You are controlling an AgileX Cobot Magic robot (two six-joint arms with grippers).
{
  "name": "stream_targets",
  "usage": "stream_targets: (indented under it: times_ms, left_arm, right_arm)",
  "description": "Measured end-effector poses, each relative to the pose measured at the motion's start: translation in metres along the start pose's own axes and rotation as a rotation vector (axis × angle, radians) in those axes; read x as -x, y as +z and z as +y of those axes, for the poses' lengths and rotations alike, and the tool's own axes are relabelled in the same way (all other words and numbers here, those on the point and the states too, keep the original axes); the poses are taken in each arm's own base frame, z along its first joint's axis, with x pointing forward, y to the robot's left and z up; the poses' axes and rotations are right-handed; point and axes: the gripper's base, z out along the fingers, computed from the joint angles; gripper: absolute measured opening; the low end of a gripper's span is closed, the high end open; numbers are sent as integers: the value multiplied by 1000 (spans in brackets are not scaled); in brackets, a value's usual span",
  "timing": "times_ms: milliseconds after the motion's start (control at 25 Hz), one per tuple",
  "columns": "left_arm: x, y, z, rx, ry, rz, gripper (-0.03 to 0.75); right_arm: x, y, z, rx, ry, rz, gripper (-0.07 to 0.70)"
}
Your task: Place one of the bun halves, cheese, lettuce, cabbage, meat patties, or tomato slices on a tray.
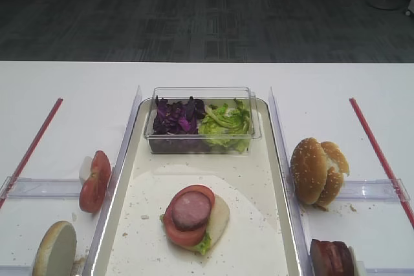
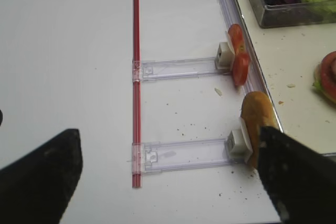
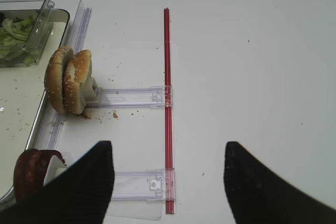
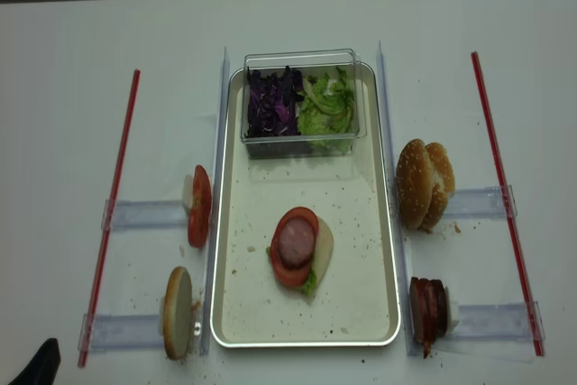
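While a bun half, lettuce, tomato slice and meat patty [image 1: 191,211] already sit stacked on the tray [image 1: 259,237], the right end effector [image 3: 168,174] hangs partly open and the left end effector [image 2: 170,174] wide open, both empty over the worktop [image 1: 71,88], with sesame bun halves [image 1: 317,171] waiting beside the tray.

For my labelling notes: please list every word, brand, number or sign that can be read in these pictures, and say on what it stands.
None: no readable text in any view.
The tray, the clear plastic tub, the red rods and the clear holders carry no print, label or number.
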Motion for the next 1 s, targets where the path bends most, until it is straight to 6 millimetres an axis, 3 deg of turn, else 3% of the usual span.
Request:
stream_targets:
  times_ms: [1000]
  left_arm:
    - [0,0,0,0,0,0,618]
  right_arm:
    - [0,0,0,0,0,0,481]
